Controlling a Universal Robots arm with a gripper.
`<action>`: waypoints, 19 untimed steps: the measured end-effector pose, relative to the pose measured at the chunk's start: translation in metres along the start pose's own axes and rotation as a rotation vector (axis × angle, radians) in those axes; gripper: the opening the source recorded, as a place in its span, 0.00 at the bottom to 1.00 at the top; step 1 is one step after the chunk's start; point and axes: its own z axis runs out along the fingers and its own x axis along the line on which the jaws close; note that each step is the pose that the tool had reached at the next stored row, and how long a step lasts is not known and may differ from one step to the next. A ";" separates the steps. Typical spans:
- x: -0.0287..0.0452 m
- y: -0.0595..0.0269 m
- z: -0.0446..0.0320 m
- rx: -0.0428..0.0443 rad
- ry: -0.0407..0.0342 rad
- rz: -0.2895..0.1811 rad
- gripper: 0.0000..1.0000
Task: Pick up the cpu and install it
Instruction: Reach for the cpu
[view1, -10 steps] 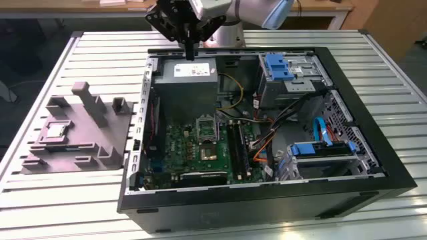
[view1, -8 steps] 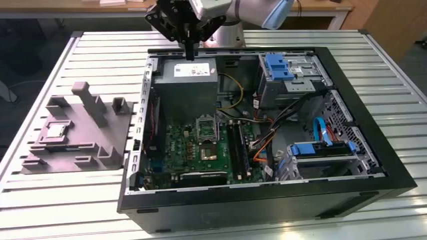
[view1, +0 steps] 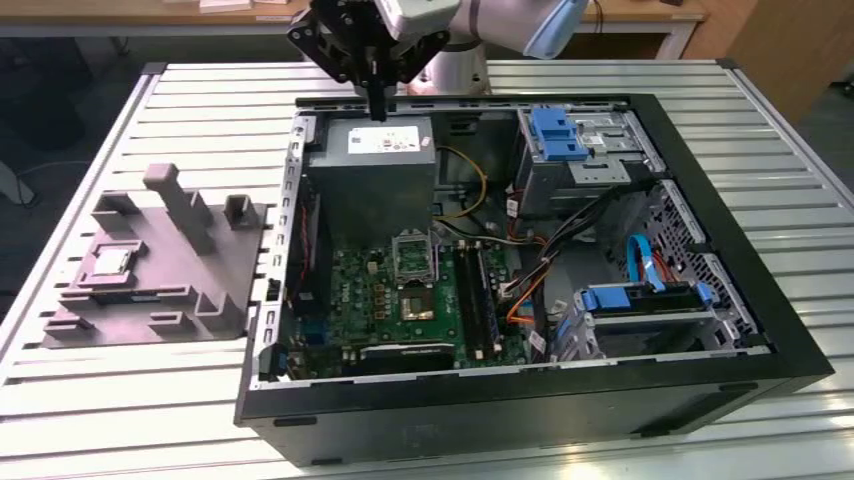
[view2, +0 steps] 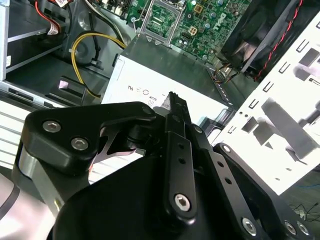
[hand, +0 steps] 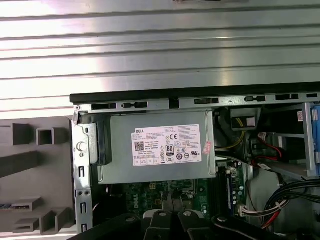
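**Claw over the case, cpu out on the fixture**

We see the claw (view1: 383, 108) hanging above the far edge of the open computer case (view1: 747, 330), right over the power supply (view1: 380, 175), the grey box with the white label. In the second wrist view its fingers (view2: 176, 150) run together to one tip. We read the claw as closed narrow with nothing between the fingers.

We take the cpu (view1: 108, 262) to be the small pale-rimmed square with a grey middle. It lies flat in a recess of the grey fixture (view1: 200, 290), which stands on the slatted desk (view1: 200, 100) outside the case.

From the claw, the cpu lies well apart, toward the exterior view's left and nearer that camera. The case's side wall stands between the two. There is one arm, so no question of which is nearer.

The chip is square, so we can name no real long axis. Its top faces up, and its edges seem to run with the fixture's own edges, a little skewed to the desk slats. We cannot tell which corner is the marked one.

The dark framed socket (view1: 414, 255) sits on the motherboard (view1: 380, 300) inside the case, just beyond the power supply from the claw. It is much nearer the claw than the cpu is.
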 end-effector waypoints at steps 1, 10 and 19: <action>0.0005 0.0000 0.0000 0.0000 0.0001 0.000 0.11; 0.0032 -0.0002 -0.0001 0.0000 0.0001 0.000 0.11; 0.0089 -0.0007 0.0003 0.0000 0.0000 0.000 0.11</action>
